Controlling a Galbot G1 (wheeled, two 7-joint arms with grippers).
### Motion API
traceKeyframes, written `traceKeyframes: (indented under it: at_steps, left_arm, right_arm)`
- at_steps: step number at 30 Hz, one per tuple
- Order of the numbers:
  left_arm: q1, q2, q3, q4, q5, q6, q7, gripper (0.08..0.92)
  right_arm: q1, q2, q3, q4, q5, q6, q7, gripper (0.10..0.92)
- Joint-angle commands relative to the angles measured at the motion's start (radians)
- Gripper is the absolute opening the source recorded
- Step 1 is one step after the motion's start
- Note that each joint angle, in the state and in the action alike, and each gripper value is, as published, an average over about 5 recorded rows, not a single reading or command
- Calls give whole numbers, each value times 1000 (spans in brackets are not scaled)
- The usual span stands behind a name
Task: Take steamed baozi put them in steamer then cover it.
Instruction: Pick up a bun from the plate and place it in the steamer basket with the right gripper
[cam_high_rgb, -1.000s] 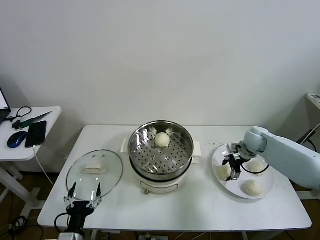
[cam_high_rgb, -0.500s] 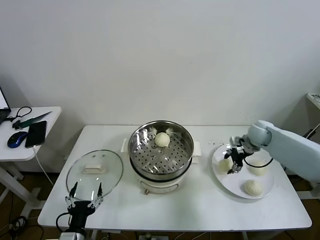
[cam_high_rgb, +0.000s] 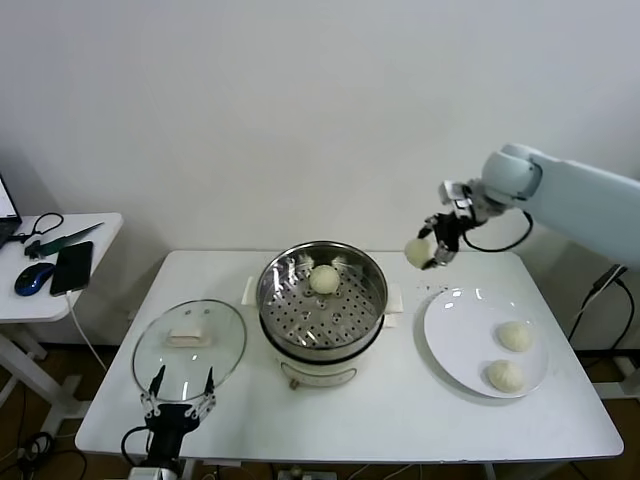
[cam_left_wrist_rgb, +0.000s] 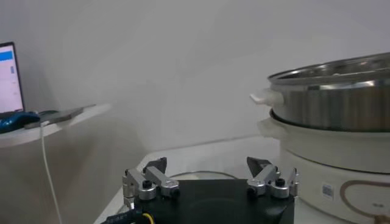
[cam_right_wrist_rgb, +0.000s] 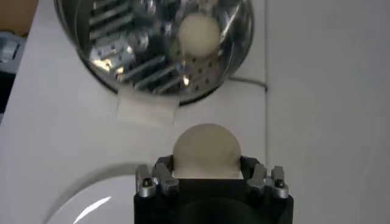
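My right gripper (cam_high_rgb: 432, 248) hangs in the air between the plate and the steamer, shut on a cream-white baozi (cam_high_rgb: 416, 252). The right wrist view shows that baozi (cam_right_wrist_rgb: 206, 152) filling the gap between the jaws of the right gripper (cam_right_wrist_rgb: 206, 165). The steel steamer (cam_high_rgb: 322, 348) stands mid-table with one baozi (cam_high_rgb: 323, 279) on its perforated tray. Two more baozi (cam_high_rgb: 515, 336) (cam_high_rgb: 505, 375) lie on the white plate (cam_high_rgb: 460, 330). The glass cover (cam_high_rgb: 190, 345) lies flat to the left of the steamer. My left gripper (cam_high_rgb: 180, 385) waits open at the table's front edge, by the cover.
A low side table (cam_high_rgb: 100, 225) at the far left carries a phone (cam_high_rgb: 72, 267), a mouse (cam_high_rgb: 34, 278) and cables. In the left wrist view the steamer (cam_left_wrist_rgb: 335, 122) rises close beside the open left gripper (cam_left_wrist_rgb: 207, 164).
The right gripper has lifted a baozi off the plate and carried it up and toward the steamer. Two baozi stay on the plate. The left arm has hardly moved.
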Motion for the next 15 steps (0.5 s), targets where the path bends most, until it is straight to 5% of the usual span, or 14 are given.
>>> traceKeyframes:
  at_steps: [1, 15]
  left_arm:
    - [-4, 7, 17, 2, 28, -6, 1, 823]
    - [-31, 4, 23, 8, 88, 7, -5, 823]
  right_arm:
    - [170, 221, -124, 47, 230, -69, 81, 696]
    - [-22, 479, -116, -21, 252, -131, 197, 702]
